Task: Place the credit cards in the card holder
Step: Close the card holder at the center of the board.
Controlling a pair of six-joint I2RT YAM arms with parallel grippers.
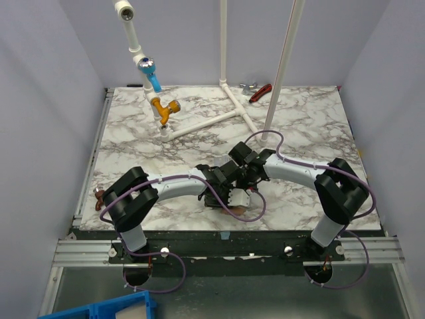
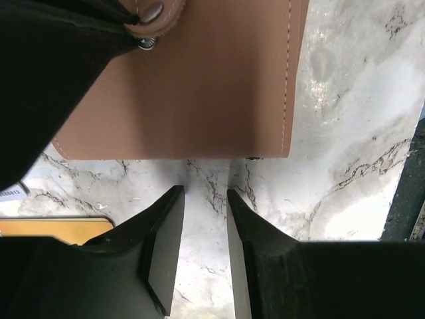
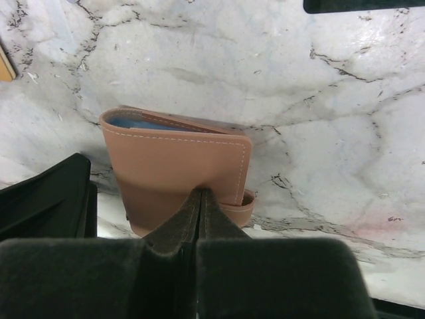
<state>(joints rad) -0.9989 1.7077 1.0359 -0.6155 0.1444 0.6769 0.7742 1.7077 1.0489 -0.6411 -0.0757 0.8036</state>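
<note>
The card holder (image 3: 179, 166) is a tan leather wallet lying on the marble, with a snap strap (image 3: 244, 207) at its near right corner. A light blue card (image 3: 143, 124) shows inside its open far edge. My right gripper (image 3: 201, 194) is shut, its tips pressing on the holder's top flap with nothing between them. In the left wrist view the card holder (image 2: 199, 86) fills the top, and my left gripper (image 2: 204, 194) stands open just short of its edge, bare marble between the fingers. A gold card (image 2: 53, 229) lies to the left. Both grippers meet at mid-table (image 1: 232, 186).
A white pipe frame (image 1: 222, 100) with a blue valve (image 1: 149, 70) and an orange valve (image 1: 166, 106) stands at the back. Red-handled pliers (image 1: 260, 92) lie at the far edge. A blue bin (image 1: 106, 309) sits below the table's front left. The dark table edge (image 2: 408, 193) is close by.
</note>
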